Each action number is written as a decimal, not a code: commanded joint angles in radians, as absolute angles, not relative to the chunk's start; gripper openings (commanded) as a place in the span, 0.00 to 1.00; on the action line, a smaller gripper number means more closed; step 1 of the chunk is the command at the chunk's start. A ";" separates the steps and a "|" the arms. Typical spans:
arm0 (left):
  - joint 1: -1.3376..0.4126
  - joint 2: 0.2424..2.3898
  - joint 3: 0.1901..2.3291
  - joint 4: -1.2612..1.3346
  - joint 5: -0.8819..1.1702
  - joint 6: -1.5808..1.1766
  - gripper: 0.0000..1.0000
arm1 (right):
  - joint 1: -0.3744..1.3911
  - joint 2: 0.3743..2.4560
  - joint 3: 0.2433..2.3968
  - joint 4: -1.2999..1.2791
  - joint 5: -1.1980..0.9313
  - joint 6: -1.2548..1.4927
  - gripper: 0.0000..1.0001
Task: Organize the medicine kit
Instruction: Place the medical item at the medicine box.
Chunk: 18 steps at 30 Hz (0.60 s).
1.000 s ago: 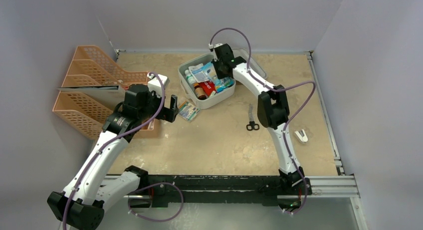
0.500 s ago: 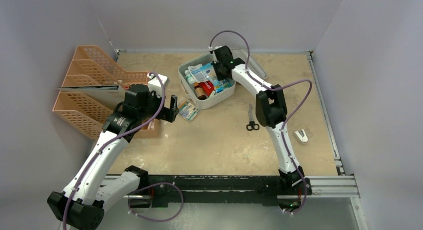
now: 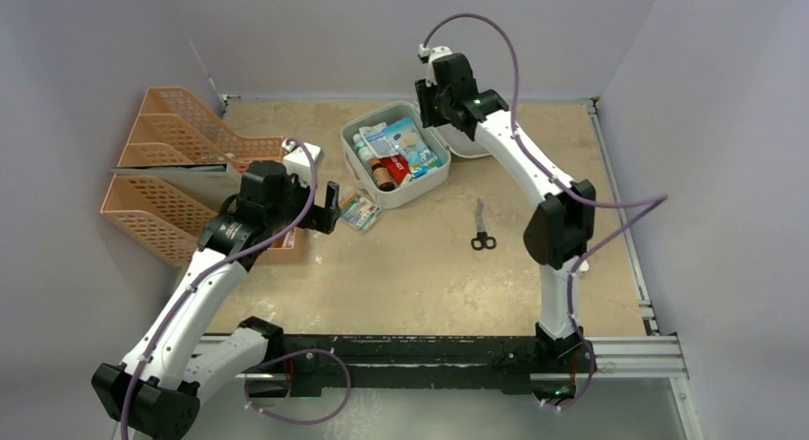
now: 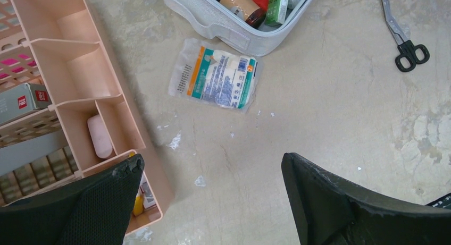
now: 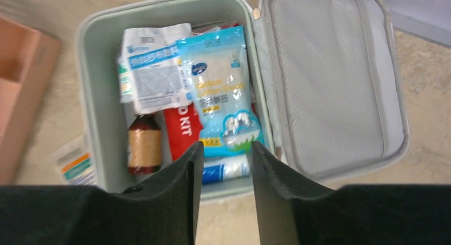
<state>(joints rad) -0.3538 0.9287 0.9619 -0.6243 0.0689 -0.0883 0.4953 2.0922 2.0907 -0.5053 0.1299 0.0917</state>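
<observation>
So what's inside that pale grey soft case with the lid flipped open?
Topmost in the pale grey case: a white blue-printed sachet and a light blue plastic packet. Beneath show a brown bottle, a red pouch and a blue-and-white tube. Anything under those is covered.

"KIT" in white on red pouch (image 5: 183,131) inside medicine kit (image 5: 90,107), other print unreadable

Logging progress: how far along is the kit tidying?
Done: bottle, cotton pack and other packets lie in the open kit. In hand: nothing; left gripper open over the loose packet, right gripper empty over the kit. To do, likely: packet and scissors on the table, lid open.
</observation>
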 commanded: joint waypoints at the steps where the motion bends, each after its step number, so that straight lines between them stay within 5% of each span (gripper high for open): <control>1: -0.350 0.988 0.990 -0.624 0.058 -0.092 1.00 | 0.492 1.930 1.974 -0.534 0.083 0.175 0.45; 6: -0.350 1.150 1.093 -0.671 0.096 -0.104 0.93 | 0.492 1.714 1.753 -0.480 0.049 0.210 0.66; 9: -0.349 1.243 1.149 -0.675 0.096 -0.115 0.88 | 0.492 1.574 1.638 -0.452 0.025 0.236 0.95; 18: -0.347 1.467 1.245 -0.569 0.023 -0.171 0.67 | 0.492 1.273 1.375 -0.370 -0.025 0.300 0.99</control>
<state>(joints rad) -0.3538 1.3998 1.1687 -0.6369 0.0578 -0.1303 0.4953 1.3678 1.4414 -0.4438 0.0231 0.2539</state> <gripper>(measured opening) 0.733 0.987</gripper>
